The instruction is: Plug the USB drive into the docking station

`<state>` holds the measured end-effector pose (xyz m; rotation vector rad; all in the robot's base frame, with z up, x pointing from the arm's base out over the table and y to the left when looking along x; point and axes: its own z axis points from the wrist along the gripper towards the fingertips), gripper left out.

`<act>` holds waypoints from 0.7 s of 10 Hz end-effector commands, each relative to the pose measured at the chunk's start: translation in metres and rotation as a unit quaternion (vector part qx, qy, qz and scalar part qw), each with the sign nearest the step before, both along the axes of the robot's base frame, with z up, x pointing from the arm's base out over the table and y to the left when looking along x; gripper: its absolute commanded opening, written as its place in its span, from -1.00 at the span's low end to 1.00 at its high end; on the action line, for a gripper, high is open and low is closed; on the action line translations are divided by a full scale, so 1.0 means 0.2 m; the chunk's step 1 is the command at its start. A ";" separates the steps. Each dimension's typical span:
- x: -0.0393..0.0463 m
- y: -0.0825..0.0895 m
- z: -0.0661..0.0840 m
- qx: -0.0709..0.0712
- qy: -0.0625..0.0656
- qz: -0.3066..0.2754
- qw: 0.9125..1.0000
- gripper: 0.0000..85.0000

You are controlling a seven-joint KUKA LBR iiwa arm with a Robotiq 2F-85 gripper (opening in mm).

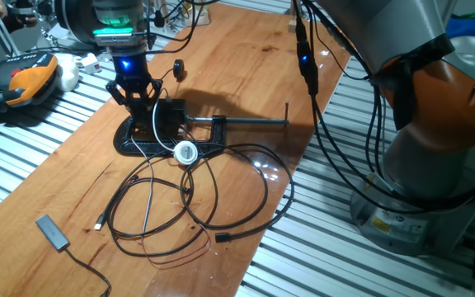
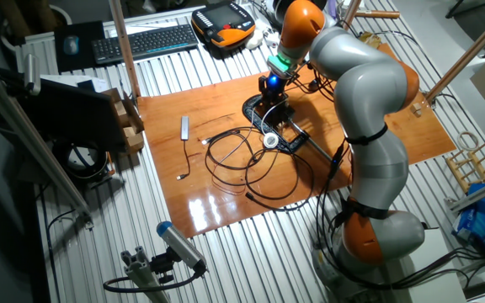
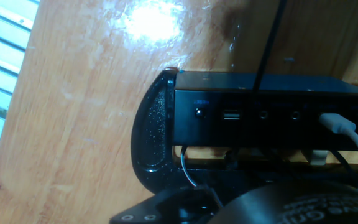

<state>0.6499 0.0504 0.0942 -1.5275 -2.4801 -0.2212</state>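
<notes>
The docking station (image 1: 168, 120) is a small black box held in a black clamp on the wooden table. In the hand view its front face (image 3: 272, 115) fills the middle, with a USB port (image 3: 231, 116) and a white cable plugged in at the right. My gripper (image 1: 135, 104) hangs just left of and above the box, also seen in the other fixed view (image 2: 269, 94). A round black disc on a thin cable shows behind the box, joined to the gripper's side. The fingers are dark and blurred, so their gap is unclear.
The clamp's long steel screw (image 1: 246, 123) points right. Looped black cables (image 1: 196, 198) and a white round part (image 1: 186, 152) lie in front. A flat black dongle (image 1: 52, 231) lies near the front left. An orange pendant (image 1: 31, 78) sits off the board at the left.
</notes>
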 end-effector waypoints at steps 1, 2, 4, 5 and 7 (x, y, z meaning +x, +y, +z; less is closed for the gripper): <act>-0.002 0.00 -0.01 0.000 0.000 0.000 1.000 -0.20; -0.003 0.00 -0.01 -0.001 0.000 0.000 1.000 -0.20; -0.005 -0.01 -0.01 -0.002 0.000 0.000 1.000 -0.20; -0.010 -0.01 -0.02 -0.002 0.000 0.000 1.000 -0.20; -0.019 -0.01 -0.03 -0.001 -0.001 0.000 1.000 -0.20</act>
